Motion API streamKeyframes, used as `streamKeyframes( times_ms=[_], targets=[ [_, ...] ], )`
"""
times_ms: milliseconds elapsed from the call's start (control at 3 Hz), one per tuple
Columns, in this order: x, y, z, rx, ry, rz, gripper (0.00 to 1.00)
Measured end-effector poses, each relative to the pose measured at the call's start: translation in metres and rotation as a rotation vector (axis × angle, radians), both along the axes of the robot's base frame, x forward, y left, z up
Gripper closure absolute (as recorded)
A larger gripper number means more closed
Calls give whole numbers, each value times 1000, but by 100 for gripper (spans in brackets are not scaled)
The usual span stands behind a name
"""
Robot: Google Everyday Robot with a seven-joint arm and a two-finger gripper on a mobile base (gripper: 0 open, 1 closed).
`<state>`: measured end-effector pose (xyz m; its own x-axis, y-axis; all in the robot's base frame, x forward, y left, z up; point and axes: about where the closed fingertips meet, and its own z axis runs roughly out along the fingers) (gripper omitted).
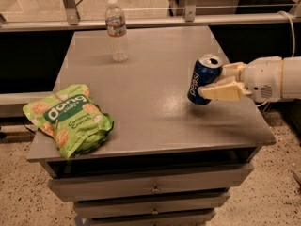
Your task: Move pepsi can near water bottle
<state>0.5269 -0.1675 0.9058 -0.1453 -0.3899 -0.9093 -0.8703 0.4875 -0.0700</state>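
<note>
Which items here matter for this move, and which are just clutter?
Job: dark blue aluminium pepsi can, tilted, held in the gripper reaching in from the right; clear plastic water bottle, upright at back left.
Lying about: green crinkled snack bag, front left.

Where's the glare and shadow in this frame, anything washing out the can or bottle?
Camera view: soft sheen on the grey tabletop beside the pepsi can; its lettering is legible, gripped by the claw; faint shadow under can and claw; the clear water bottle reads pale at the far edge; green snack bag evenly lit.
</note>
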Motion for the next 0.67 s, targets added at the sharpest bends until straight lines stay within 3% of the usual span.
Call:
streamKeyframes(
  times_ms=[333, 667],
  targets=[
    [24, 34, -7, 42, -26, 16, 100],
    [73, 75, -10, 65, -76, 11, 100]
  ],
)
